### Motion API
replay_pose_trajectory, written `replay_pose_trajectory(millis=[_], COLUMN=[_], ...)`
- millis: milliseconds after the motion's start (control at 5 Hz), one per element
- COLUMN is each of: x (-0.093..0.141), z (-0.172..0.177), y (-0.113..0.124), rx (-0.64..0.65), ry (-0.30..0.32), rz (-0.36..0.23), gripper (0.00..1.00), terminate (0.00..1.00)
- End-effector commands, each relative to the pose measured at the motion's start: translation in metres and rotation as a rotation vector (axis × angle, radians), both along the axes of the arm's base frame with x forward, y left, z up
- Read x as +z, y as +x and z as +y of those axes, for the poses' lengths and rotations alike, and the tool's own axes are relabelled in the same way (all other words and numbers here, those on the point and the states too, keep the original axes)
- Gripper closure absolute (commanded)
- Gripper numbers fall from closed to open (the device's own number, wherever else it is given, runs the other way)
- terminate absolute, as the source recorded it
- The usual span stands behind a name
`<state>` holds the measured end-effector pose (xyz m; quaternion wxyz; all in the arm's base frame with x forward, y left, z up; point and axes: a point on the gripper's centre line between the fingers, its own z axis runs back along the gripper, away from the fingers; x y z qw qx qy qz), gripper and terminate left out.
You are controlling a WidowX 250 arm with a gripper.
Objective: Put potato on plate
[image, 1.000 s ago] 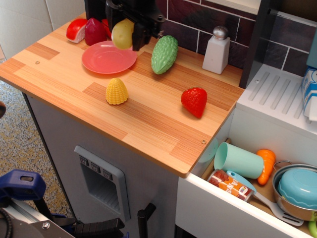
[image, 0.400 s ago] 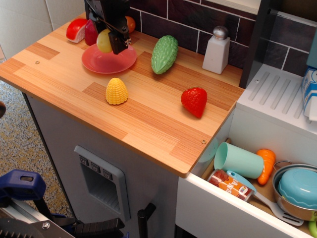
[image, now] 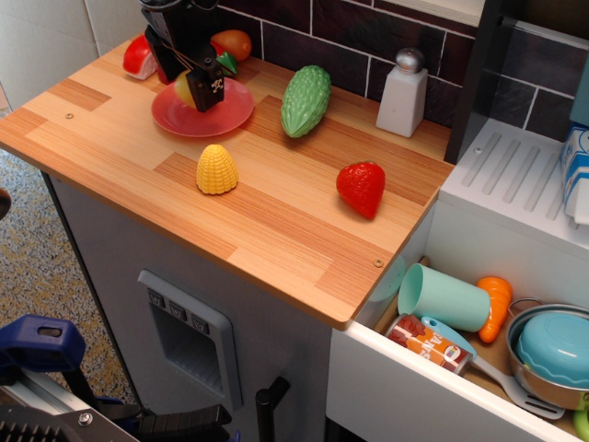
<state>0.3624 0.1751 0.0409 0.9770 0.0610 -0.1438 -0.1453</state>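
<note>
The potato (image: pixel 186 88) sits low over the pink plate (image: pixel 225 115), pinched between the black fingers of the gripper (image: pixel 193 83); only a yellow sliver of it shows, and whether it touches the plate cannot be told. The arm hides the plate's back rim and part of the red toys behind it. On the wooden counter (image: pixel 276 221) lie a corn piece (image: pixel 216 169), a green gourd (image: pixel 306 99), a strawberry (image: pixel 361 188) and a white shaker (image: pixel 402 93). The open drawer (image: pixel 386 368) holds a teal cup (image: pixel 444 297), an orange toy (image: pixel 496 306), a can (image: pixel 429 342) and a pot (image: pixel 550 354) cut off at the edge.
</note>
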Motion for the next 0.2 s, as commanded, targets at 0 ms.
replay_pose_trajectory(millis=[0], x=[0.0197], z=[0.0077], y=[0.0073], rx=[-0.006], ry=[0.034], rz=[-0.055], gripper=[0.00], terminate=[1.00])
